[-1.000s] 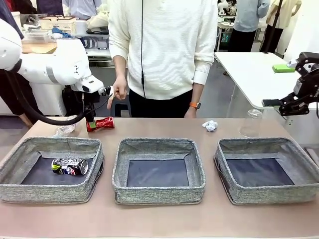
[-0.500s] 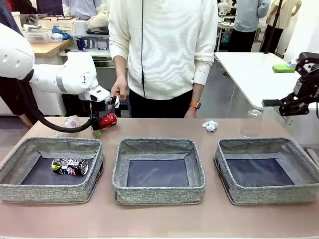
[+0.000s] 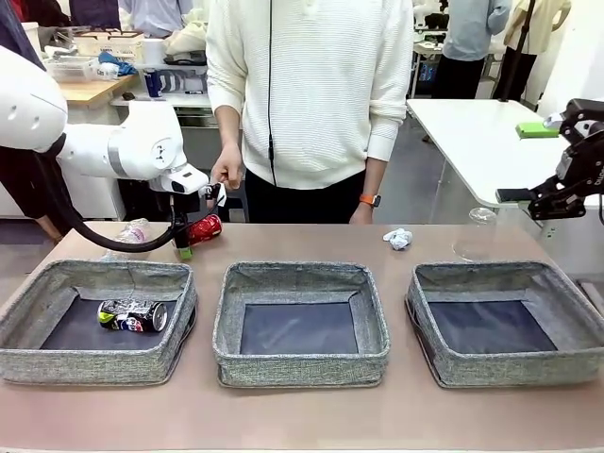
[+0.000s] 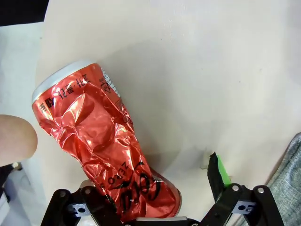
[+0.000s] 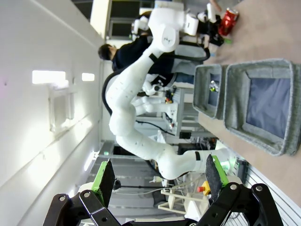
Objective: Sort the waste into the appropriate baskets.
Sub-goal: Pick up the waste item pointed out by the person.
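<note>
The crushed red can [image 3: 205,227] [image 4: 103,150] rests tilted on the table behind the left basket [image 3: 94,274]. My left gripper [image 3: 198,232] [image 4: 155,188] is open around it; in the left wrist view one green pad [image 4: 218,172] stands apart from the can, while the other finger is hidden behind it. A crushed dark printed can [image 3: 132,315] lies in the left basket. The middle basket [image 3: 300,274] and right basket [image 3: 505,274] hold nothing. My right gripper [image 3: 510,196] [image 5: 159,174] hangs open above the table's far right.
A crumpled paper ball [image 3: 398,238] and a clear plastic cup [image 3: 477,234] sit behind the right basket. A clear plastic bottle [image 3: 127,233] lies at the far left, behind my left arm. The person stands at the far side, one hand [image 3: 226,175] just above the red can.
My left arm moved lower, bringing its fingers around the red can. The can shifted right and tilted up. The right arm stayed still.
</note>
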Controlling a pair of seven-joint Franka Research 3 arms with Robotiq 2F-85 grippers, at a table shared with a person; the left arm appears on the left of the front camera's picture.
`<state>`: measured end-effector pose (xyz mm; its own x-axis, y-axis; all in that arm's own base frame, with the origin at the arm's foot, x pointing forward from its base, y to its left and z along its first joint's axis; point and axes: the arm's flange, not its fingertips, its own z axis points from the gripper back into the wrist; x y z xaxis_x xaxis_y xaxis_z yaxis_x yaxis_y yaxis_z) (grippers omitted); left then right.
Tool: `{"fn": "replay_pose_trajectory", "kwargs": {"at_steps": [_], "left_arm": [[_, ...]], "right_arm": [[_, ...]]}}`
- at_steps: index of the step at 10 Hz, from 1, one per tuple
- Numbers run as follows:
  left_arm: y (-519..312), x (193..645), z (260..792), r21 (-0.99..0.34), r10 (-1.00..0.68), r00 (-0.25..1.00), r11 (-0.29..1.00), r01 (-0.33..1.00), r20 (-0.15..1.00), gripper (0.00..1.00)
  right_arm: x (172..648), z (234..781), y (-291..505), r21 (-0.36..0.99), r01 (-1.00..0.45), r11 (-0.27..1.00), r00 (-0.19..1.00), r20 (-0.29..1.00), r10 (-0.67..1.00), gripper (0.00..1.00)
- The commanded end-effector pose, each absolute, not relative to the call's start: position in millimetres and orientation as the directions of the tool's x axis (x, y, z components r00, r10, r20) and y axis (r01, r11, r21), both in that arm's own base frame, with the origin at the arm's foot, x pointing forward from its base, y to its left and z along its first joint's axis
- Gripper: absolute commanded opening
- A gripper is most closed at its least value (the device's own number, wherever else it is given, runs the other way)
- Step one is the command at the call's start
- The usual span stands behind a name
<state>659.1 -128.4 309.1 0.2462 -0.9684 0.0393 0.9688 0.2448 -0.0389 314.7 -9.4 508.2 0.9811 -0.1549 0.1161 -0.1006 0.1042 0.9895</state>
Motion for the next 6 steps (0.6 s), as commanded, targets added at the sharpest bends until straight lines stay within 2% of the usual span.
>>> {"fn": "replay_pose_trajectory", "kwargs": {"at_steps": [1, 2, 3, 5, 6], "left_arm": [[-129.9, 663.5, 314.3, -0.016, -0.966, 0.257, 0.257, 0.966, 0.018, 0.52], [-130.6, 662.8, 314.6, 0.001, -0.965, 0.262, 0.262, 0.965, 0.018, 0.41], [-130.7, 662.8, 314.9, 0.001, -0.967, 0.254, 0.254, 0.967, 0.021, 0.00], [-129.8, 663.2, 316.5, -0.001, -0.965, 0.260, 0.260, 0.966, 0.034, 0.00], [-129.7, 664.6, 318.9, -0.013, -0.959, 0.277, 0.277, 0.961, 0.060, 0.16]], "right_arm": [[316.1, 512.1, -7.8, 0.991, -0.105, 0.078, 0.980, 0.116, -0.163, 1.00], [316.1, 512.1, -7.8, 0.991, -0.105, 0.078, 0.980, 0.116, -0.163, 1.00], [316.1, 512.1, -7.8, 0.991, -0.105, 0.078, 0.980, 0.116, -0.163, 1.00], [316.1, 512.1, -7.8, 0.991, -0.105, 0.078, 0.980, 0.116, -0.163, 1.00], [316.1, 512.1, -7.8, 0.991, -0.105, 0.078, 0.980, 0.116, -0.163, 1.00]]}}
